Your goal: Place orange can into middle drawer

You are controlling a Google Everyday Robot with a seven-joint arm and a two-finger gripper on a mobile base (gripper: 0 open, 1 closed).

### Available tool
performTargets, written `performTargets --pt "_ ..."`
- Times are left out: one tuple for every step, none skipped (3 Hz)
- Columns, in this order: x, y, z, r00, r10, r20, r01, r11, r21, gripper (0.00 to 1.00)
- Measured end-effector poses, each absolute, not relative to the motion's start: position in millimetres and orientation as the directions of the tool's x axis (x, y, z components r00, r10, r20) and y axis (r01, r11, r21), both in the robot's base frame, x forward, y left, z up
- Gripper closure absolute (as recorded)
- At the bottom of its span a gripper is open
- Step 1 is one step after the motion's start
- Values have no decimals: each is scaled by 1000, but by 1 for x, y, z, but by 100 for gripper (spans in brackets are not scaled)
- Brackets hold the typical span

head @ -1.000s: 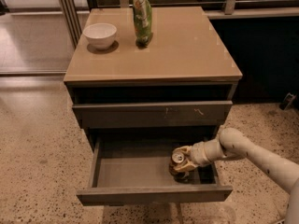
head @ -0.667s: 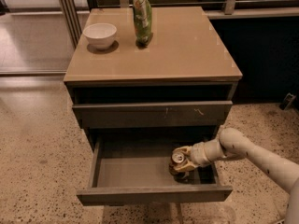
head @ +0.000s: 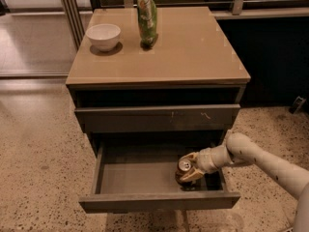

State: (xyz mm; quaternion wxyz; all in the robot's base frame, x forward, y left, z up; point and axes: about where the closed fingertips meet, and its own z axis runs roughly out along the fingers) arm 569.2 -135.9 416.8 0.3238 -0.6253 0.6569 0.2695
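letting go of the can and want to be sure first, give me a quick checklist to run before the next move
1. Drawer pulled open far enough: ok.
2. Can inside the drawer, upright, at its right end: ok.
3. Can's base resting on the drawer floor: ok.
4. Hand open around the can, down inside the drawer: ok.
5. Arm reaching in over the drawer's right side, below the shut drawer above: ok, the way out looks free.
6. Bowl and snack bag on the top, well away from the arm: ok.
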Motion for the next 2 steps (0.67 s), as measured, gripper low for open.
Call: performTargets --pt "569 -136 417 -8 -647 -762 -996 73 -51 0" --pt "569 -136 417 -8 -647 -762 -996 73 -51 0"
